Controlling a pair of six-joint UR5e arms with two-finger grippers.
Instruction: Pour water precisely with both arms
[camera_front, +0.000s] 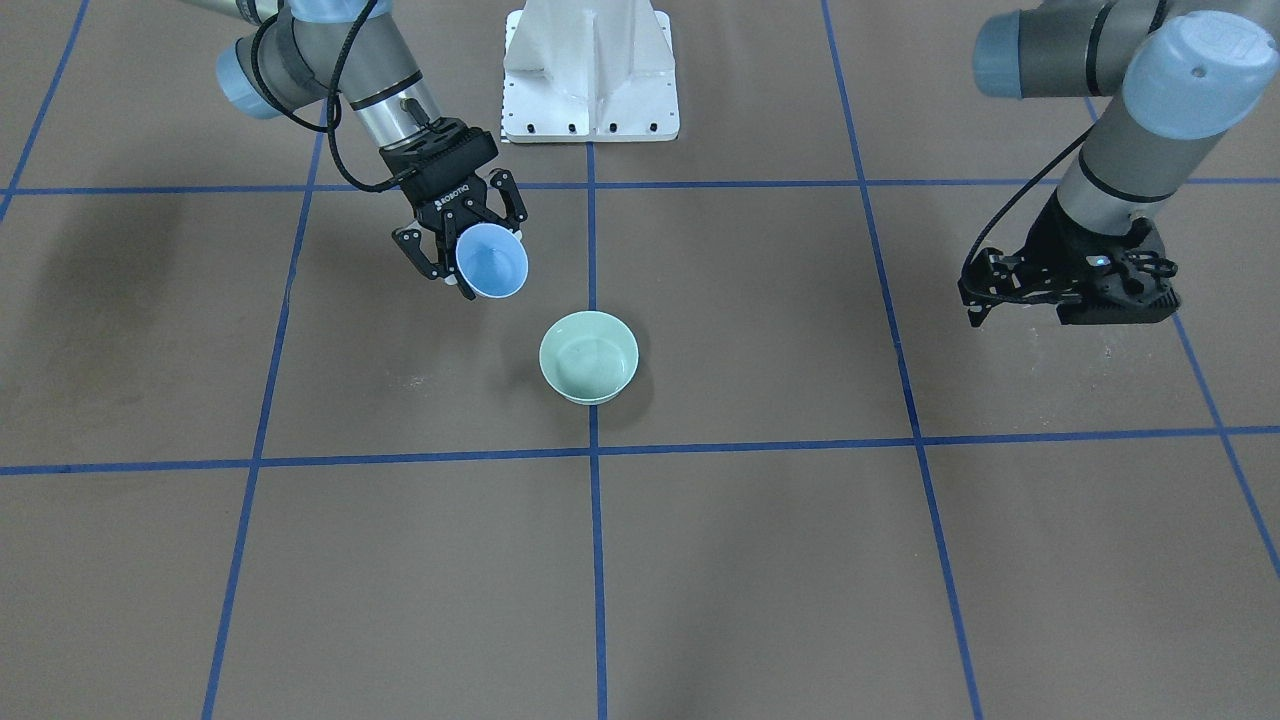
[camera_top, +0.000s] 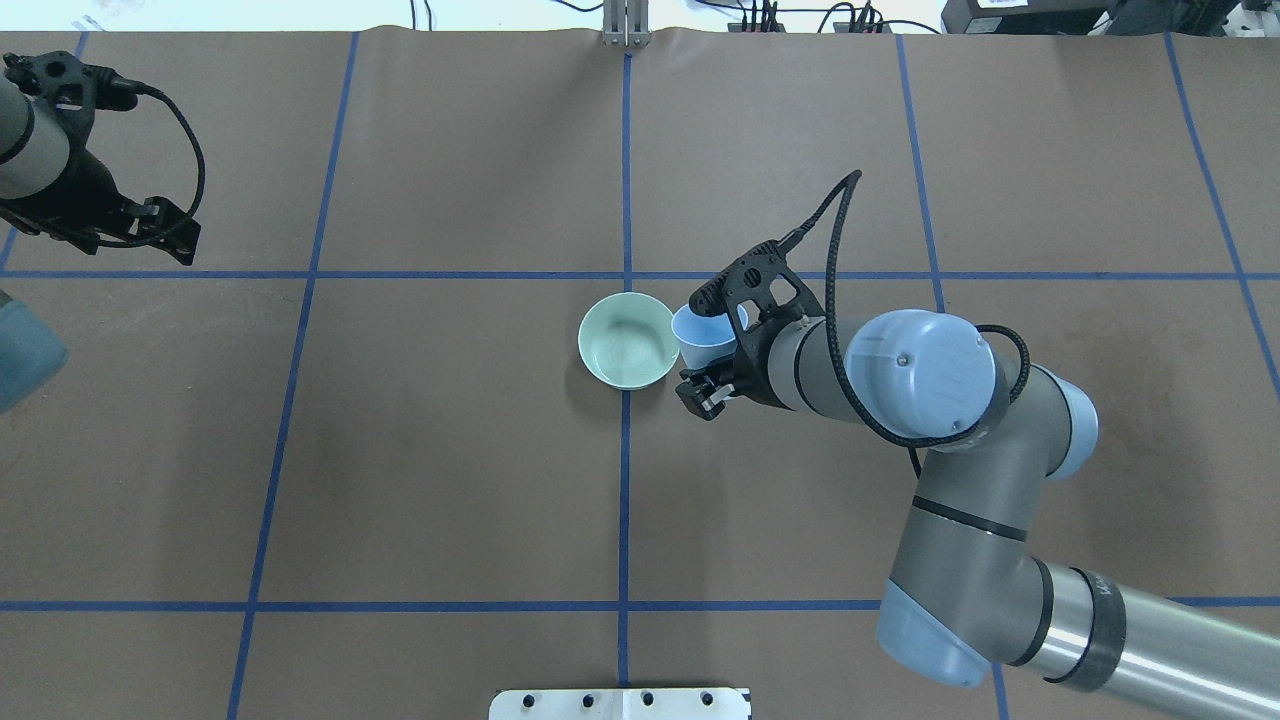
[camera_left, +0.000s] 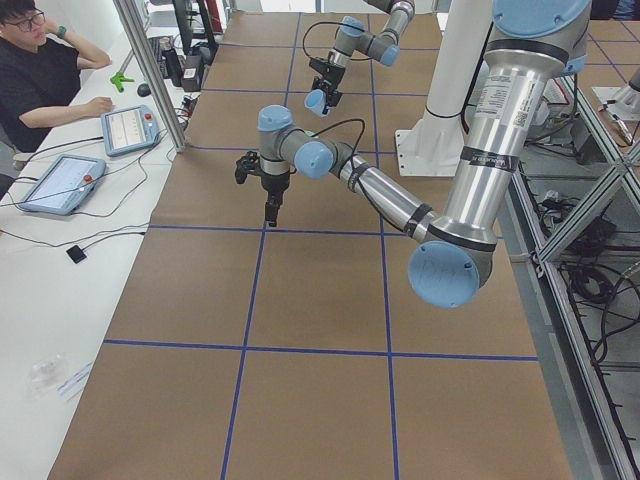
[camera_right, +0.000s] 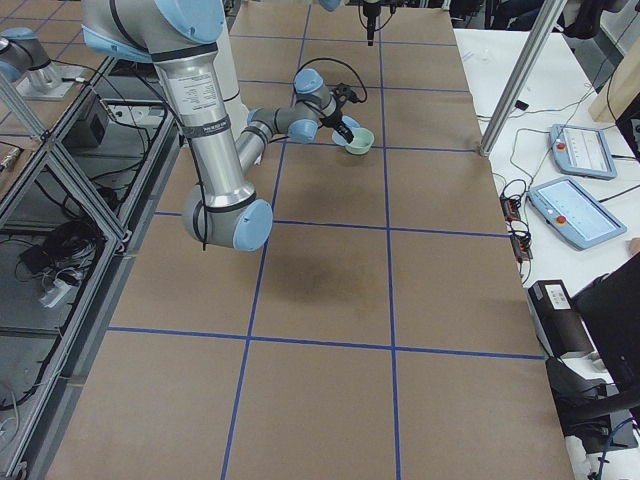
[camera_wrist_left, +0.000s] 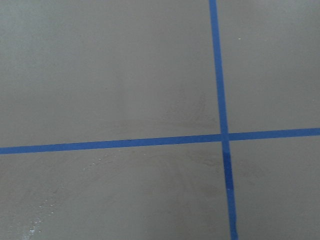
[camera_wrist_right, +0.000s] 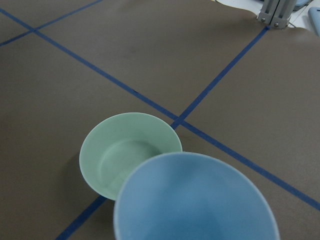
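Smooth tapered blue cup (camera_wrist_right: 195, 200) in right gripper (camera_front: 486, 252)

A brown-covered table (camera_top: 450, 480) gridded with blue tape (camera_top: 450, 606) adjoins a white desk (camera_left: 40, 300) holding tablets (camera_left: 128, 128).

The table (camera_front: 760, 560) is covered in brown, crossed by a grid of blue lines (camera_front: 596, 560). The bowl (camera_front: 556, 338) is coloured pale green, the cup (camera_front: 492, 262) light blue. The arms (camera_top: 960, 540) are finished in grey with light blue caps (camera_top: 920, 372); the base (camera_front: 590, 70) is painted white.
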